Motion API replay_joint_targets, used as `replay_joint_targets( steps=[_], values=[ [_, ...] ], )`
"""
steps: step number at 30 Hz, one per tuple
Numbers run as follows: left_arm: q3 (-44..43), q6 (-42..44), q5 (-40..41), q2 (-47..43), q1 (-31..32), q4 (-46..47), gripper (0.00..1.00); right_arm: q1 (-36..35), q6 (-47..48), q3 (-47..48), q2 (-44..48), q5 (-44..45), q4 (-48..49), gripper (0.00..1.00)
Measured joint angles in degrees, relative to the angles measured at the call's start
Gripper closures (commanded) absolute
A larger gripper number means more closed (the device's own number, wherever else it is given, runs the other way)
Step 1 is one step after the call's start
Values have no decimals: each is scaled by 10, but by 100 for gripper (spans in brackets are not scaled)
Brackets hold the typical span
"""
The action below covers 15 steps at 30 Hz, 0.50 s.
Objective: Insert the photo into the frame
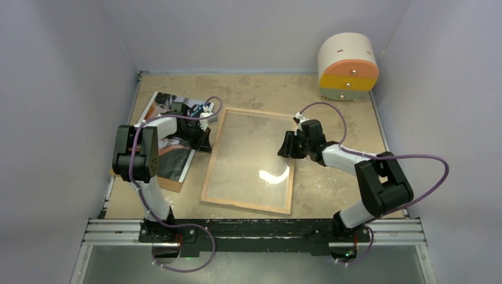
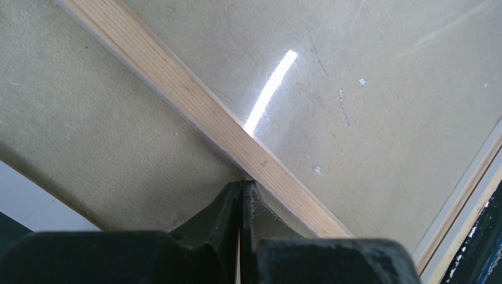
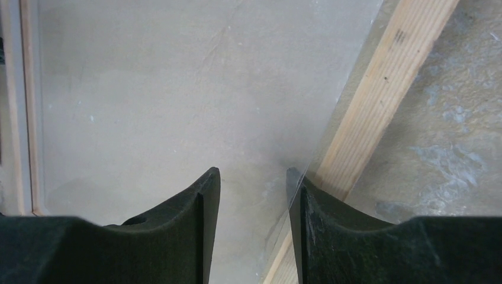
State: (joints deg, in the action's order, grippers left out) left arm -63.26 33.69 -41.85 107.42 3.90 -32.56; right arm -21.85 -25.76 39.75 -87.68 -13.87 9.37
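The frame (image 1: 248, 204) lies flat in the middle of the table, wood-coloured rear face up, with its glass pane (image 1: 251, 148) in it. The photo (image 1: 171, 127) lies left of the frame, partly hidden by my left arm. My left gripper (image 1: 206, 141) is shut, its tip (image 2: 243, 184) touching the outer side of the frame's left rail (image 2: 195, 100). My right gripper (image 1: 288, 146) is open and empty (image 3: 251, 177), low over the frame's right side. One of its fingers is over the glass (image 3: 166, 89); the other is at the inner edge of the right rail (image 3: 385, 89).
A brown hardboard sheet (image 1: 167, 183) lies under the photo at the left. A round cream, orange and yellow drawer box (image 1: 348, 65) stands at the back right. Pale walls close in the table on three sides.
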Motion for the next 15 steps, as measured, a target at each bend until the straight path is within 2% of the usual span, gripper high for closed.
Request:
replay_joint_targets(
  steps=[3,10,12,13,15],
  values=[
    [0,0,0,0,0,0,100,0,5,4,0,11,-21,50],
    [2,0,-9,2,1,-4,100,-1,19,35,9,44,-71,38],
    [2,0,-10,2,1,-4,100,-1,23,43,15,55,-85,10],
    [2,0,-10,2,1,-4,100,-1,25,47,17,58,-92,2],
    [2,0,-11,2,1,-5,100,-1,30,56,19,67,-103,1]
  ],
)
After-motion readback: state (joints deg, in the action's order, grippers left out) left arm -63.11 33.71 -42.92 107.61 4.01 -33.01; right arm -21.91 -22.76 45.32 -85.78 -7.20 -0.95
